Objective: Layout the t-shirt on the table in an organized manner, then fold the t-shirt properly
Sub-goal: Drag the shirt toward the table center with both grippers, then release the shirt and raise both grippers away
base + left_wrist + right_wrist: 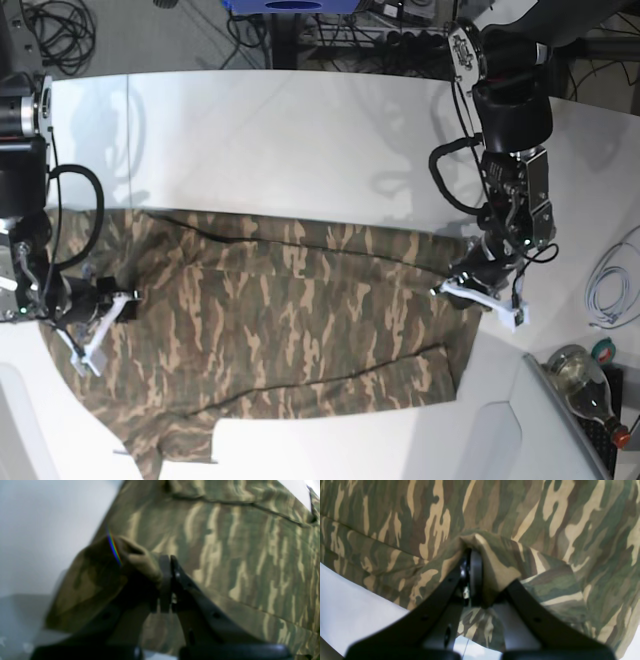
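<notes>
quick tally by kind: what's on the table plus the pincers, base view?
t-shirt: 1
glass bottle: 1
white cable: 1
tape roll: 1
pincers: 2, left pincer and right pincer, each shut on the t-shirt
Total: 6

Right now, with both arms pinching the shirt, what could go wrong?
1. Both end effectors, left and right, are shut on small pinches of the t-shirt. The cloth could slip out if they pull.
2. The shirt lies close to the table edge on the near side, so a tug could drag it over.
3. A bottle sits near the left arm and might get bumped.
</notes>
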Controlling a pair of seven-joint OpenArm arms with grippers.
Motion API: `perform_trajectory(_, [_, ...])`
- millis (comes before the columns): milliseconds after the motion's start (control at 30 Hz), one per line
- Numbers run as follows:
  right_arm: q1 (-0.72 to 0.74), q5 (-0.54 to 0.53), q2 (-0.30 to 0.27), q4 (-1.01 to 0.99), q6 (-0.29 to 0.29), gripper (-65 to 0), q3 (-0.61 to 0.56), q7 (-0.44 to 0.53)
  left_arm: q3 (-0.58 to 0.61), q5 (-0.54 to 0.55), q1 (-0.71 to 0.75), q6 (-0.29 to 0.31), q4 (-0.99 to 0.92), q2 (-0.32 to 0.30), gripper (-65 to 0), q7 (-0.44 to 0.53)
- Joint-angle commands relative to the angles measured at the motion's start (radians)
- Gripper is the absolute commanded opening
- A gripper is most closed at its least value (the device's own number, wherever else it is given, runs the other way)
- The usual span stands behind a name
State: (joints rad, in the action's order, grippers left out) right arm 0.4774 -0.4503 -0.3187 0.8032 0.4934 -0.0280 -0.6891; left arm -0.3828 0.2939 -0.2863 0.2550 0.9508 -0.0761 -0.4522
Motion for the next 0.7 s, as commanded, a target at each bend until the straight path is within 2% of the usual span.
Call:
perform_trajectory(0, [0.04,-0.018,-0.017,0.009,0.0,-64.8,0.003,0.024,-0.002,0.006,-0.027,0.004,0.01,-0.008,-65.0,0.023])
perform_trajectory(167, [0.057,-0.018,-0.017,-0.044,0.0,-64.8,0.003,0.058,-0.002,0.003,-0.044,0.002,0.003,-0.008,-65.0,0.023])
perform_trajectory(300, [0.054,-0.018,-0.017,-0.058,-0.002,-64.8,0.007,0.062,-0.003,0.003,-0.044,-0.072,0.003,-0.011,-65.0,0.025])
perform_trajectory(400, [0.051,-0.018,-0.017,-0.061,-0.002,-64.4,0.009,0.068,-0.003,0.003,-0.043,-0.084,0.003,-0.012,-65.0,0.025])
perform_trajectory(500, [0.051,-0.02,-0.013,-0.058,-0.071,-63.8,0.01,0.068,-0.003,0.003,-0.044,-0.084,0.003,-0.012,-65.0,0.025])
perform_trajectory(567, [0.051,-0.025,-0.012,-0.054,-0.118,-58.2,0.012,0.068,-0.003,0.003,-0.044,-0.084,0.003,-0.012,-65.0,0.025])
perform_trajectory(667, [0.051,-0.026,-0.012,-0.054,-0.132,-41.4,0.012,0.068,-0.003,0.003,-0.044,-0.112,0.003,-0.012,-63.8,0.026])
